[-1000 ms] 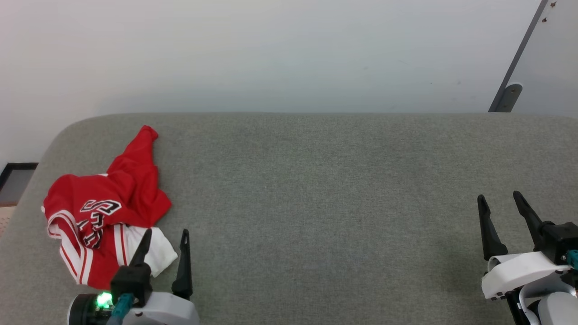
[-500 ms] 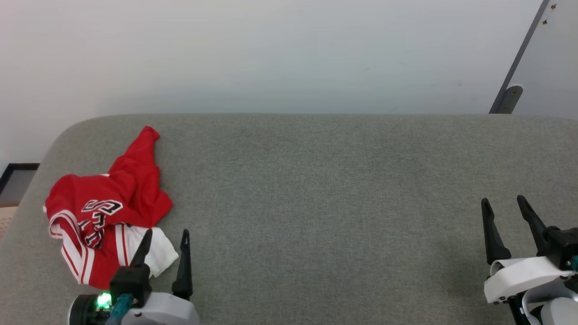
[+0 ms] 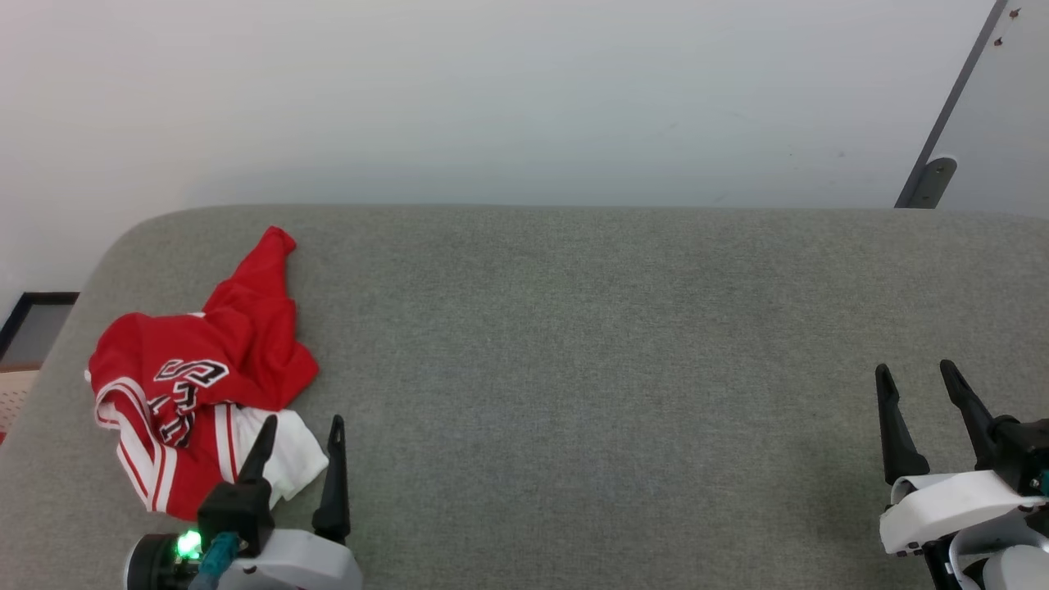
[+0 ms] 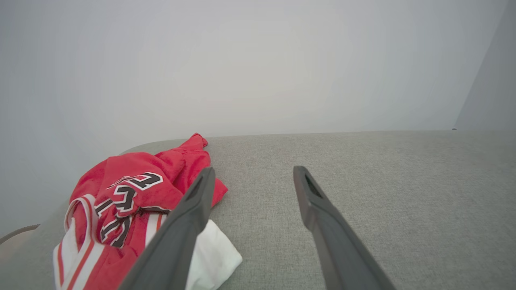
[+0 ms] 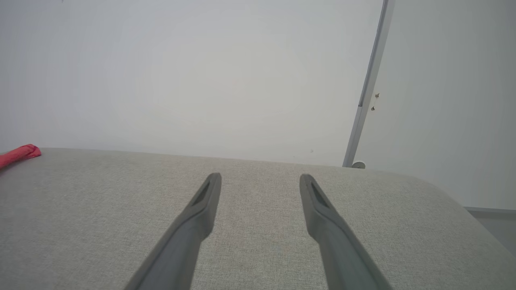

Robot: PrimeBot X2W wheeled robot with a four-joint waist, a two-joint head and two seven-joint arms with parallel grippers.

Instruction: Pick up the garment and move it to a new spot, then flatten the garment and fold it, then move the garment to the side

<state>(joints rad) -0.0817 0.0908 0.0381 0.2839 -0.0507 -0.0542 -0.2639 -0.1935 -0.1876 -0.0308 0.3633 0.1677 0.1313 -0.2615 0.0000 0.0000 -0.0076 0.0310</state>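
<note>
Garment (image 3: 246, 344) crumpled near bench (image 3: 574, 369) left edge, below rounded far corner. Left claw (image 3: 303, 419) spread wide, holding nothing, by its white panel. Right claw (image 3: 914, 367) spread wide near right edge. Broad open stretch between.

A wide grey fabric-covered surface (image 3: 574, 369) with rounded corners is stretching from side to side. A crumpled red jersey (image 3: 238, 352) with white panels, striped trim and black-and-white lettering is lying bunched near its left end.
</note>
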